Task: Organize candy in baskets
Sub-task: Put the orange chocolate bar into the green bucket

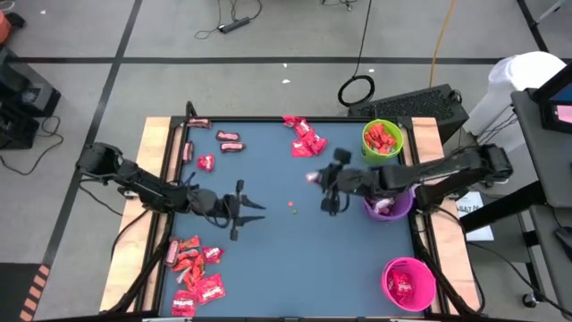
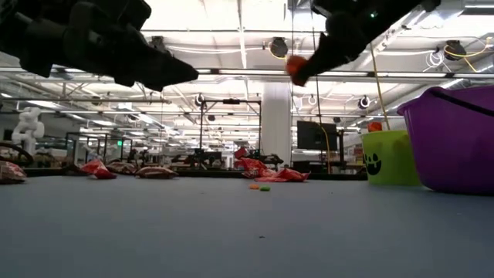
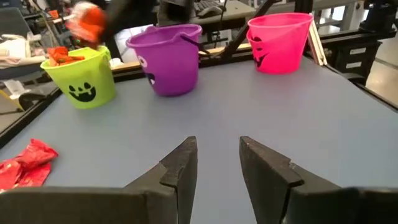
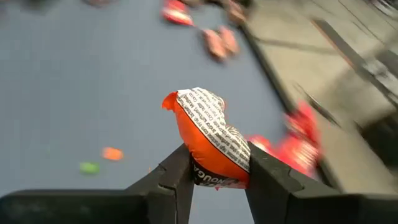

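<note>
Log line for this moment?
right end effector: shut on candy packet, over table | left end effector: open, empty | purple basket: beside right arm

In the right wrist view the candy [image 4: 208, 140] sits between the fingers, which cover its lower end. Beyond it, the loose sweets [image 4: 219, 42] are smeared to red streaks (no markings readable). The purple basket [image 2: 455, 139] is cut by the low view's edge, and in the high view the right arm [image 1: 420, 176] partly covers it.
</note>
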`<control>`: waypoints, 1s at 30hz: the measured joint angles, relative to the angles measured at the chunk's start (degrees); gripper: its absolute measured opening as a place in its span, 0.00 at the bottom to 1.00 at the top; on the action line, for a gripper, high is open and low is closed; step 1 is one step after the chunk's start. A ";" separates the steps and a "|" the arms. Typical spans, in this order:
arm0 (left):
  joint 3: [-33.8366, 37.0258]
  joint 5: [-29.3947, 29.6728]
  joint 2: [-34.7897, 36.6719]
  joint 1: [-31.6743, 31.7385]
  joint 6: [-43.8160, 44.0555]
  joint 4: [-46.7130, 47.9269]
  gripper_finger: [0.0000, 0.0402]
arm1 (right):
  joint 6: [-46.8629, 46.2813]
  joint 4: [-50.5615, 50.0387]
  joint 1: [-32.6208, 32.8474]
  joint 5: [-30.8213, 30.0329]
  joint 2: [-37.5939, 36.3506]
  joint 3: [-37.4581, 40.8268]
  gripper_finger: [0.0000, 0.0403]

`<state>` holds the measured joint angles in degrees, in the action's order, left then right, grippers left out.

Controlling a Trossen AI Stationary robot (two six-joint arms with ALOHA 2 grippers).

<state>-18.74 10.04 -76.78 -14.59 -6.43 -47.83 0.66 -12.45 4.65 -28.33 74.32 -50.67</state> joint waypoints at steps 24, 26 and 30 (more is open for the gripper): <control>-0.21 2.06 0.03 0.33 0.06 -0.50 0.32 | -10.45 -40.13 -43.42 3.99 -5.25 -7.04 0.29; -0.20 2.08 0.03 0.33 0.06 -0.50 0.32 | -9.55 -38.65 -46.14 6.36 -4.01 -6.89 0.29; -0.20 2.10 0.03 0.33 0.08 0.66 0.32 | -7.87 -36.93 -50.37 9.60 -0.53 -5.52 0.29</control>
<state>-18.94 12.14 -76.75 -14.26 -6.36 -47.17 -7.21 -49.38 -45.72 -18.72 73.78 -56.20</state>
